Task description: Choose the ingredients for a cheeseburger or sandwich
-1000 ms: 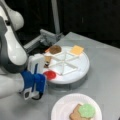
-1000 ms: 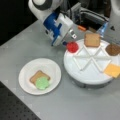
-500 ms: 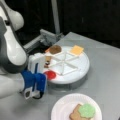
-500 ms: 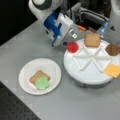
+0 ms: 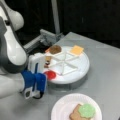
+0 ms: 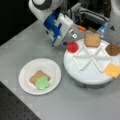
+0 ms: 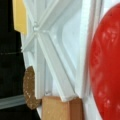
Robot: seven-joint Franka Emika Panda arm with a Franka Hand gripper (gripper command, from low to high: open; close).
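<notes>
No readable labels anywhere. The gripper (image 6: 68,41) is sitting at the divided tray's (image 6: 90,75) rim right by the single red tomato disc (image 6: 72,46); its fingers are spread, not pinching it. The tray is also holding one bread square (image 6: 92,39), one brown patty (image 6: 113,49) and one orange cheese square (image 6: 113,70). On the white plate (image 6: 50,67) one bread slice (image 6: 37,76) is lying with one green lettuce (image 6: 42,83) on top. Nothing is differing from half a second ago.
</notes>
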